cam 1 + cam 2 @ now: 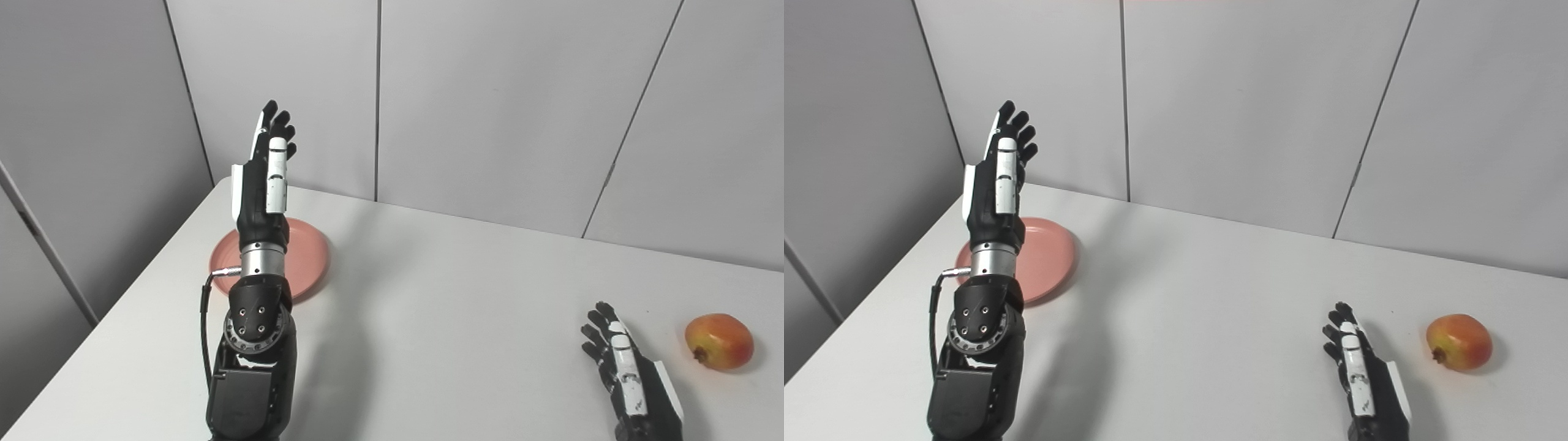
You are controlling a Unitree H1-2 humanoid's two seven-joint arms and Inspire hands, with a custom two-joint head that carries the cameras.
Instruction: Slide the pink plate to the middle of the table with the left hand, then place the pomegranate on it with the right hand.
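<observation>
Near the tabletop's far left corner the pink plate [306, 257] lies unmoved under the raised left hand [264, 177], fingers spread and empty, likely readying a push, while the right hand [1363, 373] rests open beside the pomegranate [1459, 342] near the right edge.

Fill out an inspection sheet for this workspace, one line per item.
Surface: white table, bare in the middle.
Job's things: pink plate at far left, partly behind the left arm; pomegranate at right, on the table.
Clutter: nothing seen.
Hands: left hand raised above the plate, open; right hand low beside the pomegranate, open, apart from it.
Cables: black cable at the left wrist.
Surroundings: grey wall panels.
</observation>
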